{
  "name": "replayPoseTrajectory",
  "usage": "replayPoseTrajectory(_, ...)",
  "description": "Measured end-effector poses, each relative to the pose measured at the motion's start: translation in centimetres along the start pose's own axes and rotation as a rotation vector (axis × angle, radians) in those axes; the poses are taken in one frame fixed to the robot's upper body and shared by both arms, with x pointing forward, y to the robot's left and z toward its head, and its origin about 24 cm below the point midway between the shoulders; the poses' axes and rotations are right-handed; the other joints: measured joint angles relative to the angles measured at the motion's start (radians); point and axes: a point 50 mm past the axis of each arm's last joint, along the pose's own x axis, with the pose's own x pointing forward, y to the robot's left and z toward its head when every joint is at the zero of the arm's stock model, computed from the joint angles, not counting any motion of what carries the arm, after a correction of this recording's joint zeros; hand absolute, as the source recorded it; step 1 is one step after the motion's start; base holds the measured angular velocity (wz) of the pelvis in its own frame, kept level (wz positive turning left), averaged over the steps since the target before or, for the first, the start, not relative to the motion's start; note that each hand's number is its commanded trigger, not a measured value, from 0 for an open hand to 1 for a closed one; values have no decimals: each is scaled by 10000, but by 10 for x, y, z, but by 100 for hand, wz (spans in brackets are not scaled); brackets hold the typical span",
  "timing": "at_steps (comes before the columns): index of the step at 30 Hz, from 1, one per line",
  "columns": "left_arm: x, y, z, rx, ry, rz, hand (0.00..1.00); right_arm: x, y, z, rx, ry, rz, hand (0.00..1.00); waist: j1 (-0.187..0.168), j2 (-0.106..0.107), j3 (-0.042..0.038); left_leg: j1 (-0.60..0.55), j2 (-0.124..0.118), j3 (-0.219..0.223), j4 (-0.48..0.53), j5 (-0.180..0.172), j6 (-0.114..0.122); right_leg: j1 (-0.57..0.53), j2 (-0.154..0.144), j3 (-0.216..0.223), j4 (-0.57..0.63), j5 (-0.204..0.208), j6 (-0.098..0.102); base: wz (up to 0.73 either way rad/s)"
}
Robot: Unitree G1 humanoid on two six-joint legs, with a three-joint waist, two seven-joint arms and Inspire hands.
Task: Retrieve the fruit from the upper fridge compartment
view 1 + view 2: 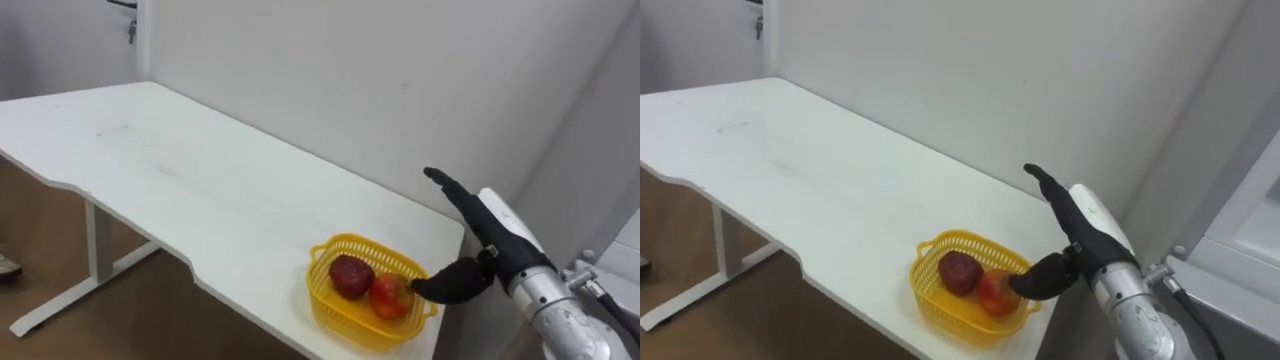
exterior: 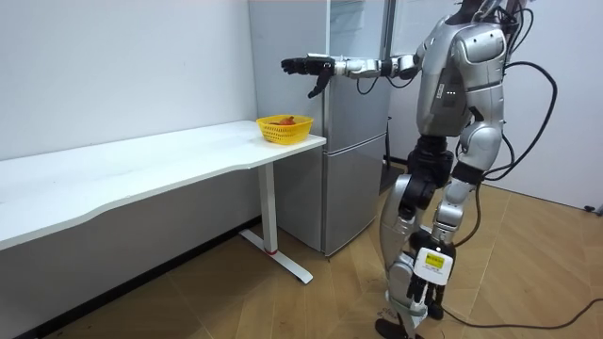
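Red-orange fruit (image 1: pixel 390 297) is noted lying in the yellow basket (image 1: pixel 345 320), at the end of the table (image 1: pixel 180 170) nearest the fridge (image 2: pixel 358 141), and is pressed against a darker red fruit (image 1: pixel 350 275). The right robot hand (image 1: pixel 490 235) is held well above the basket, fingers straight and released, with the thumb hanging down above the fruit; there is no contact. Nothing is gripped. The fruit is judged light, rounded and smooth-skinned, probably a little slippery and easily bruised. A hold is best taken from above across its widest part, thumb set opposite fingers, with gentle pressure. The basket is judged a light, stiff lattice, likely to slide if nudged.
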Motion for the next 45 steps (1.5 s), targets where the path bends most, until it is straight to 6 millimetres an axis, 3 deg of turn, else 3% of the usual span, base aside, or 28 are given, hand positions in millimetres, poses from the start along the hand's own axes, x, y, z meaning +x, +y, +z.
replayPoseTrajectory(3, 0, -1, 0, -10, -17, -54, 0, 0, -6, 13, 166, -537, -299, 0, -98, 223, -67, -4, 21, 122, -11, 4, -6, 8, 3, 13, 7, 0, 0, -11)
replayPoseTrajectory(7, 0, -2, 0, -3, -110, -38, 0, -10, -9, 22, 477, -1087, -539, 0, -133, 406, -91, 203, 61, 274, -104, 10, -11, 40, 4, 21, 16, 0, 0, -14)
replayPoseTrajectory(13, -1, -9, 2, -64, -419, -229, 0, -31, -6, 27, 1298, -1596, -569, 0, -356, 591, -44, 475, 112, 493, -179, 3, -8, 168, 23, 278, 16, 0, 0, -12)
replayPoseTrajectory(16, -1, -10, 4, -64, -663, -247, 0, -40, -7, 37, 1514, -2159, -676, 0, -736, 785, -16, 492, 121, 623, -191, 2, -5, 166, 13, 291, 22, 0, 0, -4)
replayPoseTrajectory(20, -2, -13, 3, -83, -813, -302, 0, -64, -5, 49, 2192, -2939, -886, 0, -980, 1256, -104, 710, 166, 1009, -428, 7, 1, 185, 19, 563, 16, 0, 0, -28)
replayPoseTrajectory(23, -2, -18, 6, -149, -951, -395, 0, -77, 1, 45, 2617, -2751, -1073, 0, -1169, 1483, -143, 898, 212, 1328, -594, 17, 12, 167, 36, 728, 41, -2, 3, -32)
replayPoseTrajectory(28, -1, -23, 11, -219, -1220, -488, 0, -98, 12, 41, 3561, -2414, -1459, 0, -1720, 1607, -124, 1004, 282, 1608, -707, 17, 6, 152, 82, 885, 46, 1, -1, -22)
replayPoseTrajectory(30, -1, -24, 14, -171, -1266, -445, 0, -107, 14, 35, 3793, -2086, -1705, 0, -1751, 1652, -121, 1134, 309, 1789, -800, 16, 5, 143, 152, 1111, 53, 3, -4, -24)
replayPoseTrajectory(34, 0, -28, 17, -159, -1360, -489, 0, -118, 22, 30, 4121, -1764, -1783, 0, -1949, 1800, -158, 1165, 359, 2121, -858, 11, 6, -15, 160, 1395, 229, 3, -5, -23)
replayPoseTrajectory(36, 1, -32, 16, -58, -1272, -690, 0, -123, 27, 28, 4445, -1516, -1879, 0, -2222, 1916, -165, 1169, 351, 2161, -860, 11, 7, -10, 155, 1426, 225, 3, -5, -12)
replayPoseTrajectory(39, 0, -36, 17, 156, -1328, -804, 0, -129, 29, 24, 4516, -1294, -1969, 0, -2547, 2023, -164, 1175, 359, 2229, -876, 10, 9, -71, 162, 1592, 241, 3, -5, -8)
replayPoseTrajectory(45, 1, -40, 16, 180, -1257, -801, 0, -137, 22, 14, 5003, -758, -2888, 0, -2735, 2138, -171, 1194, 447, 2607, -946, 12, 4, -312, 246, 1917, 379, 13, -23, -20)
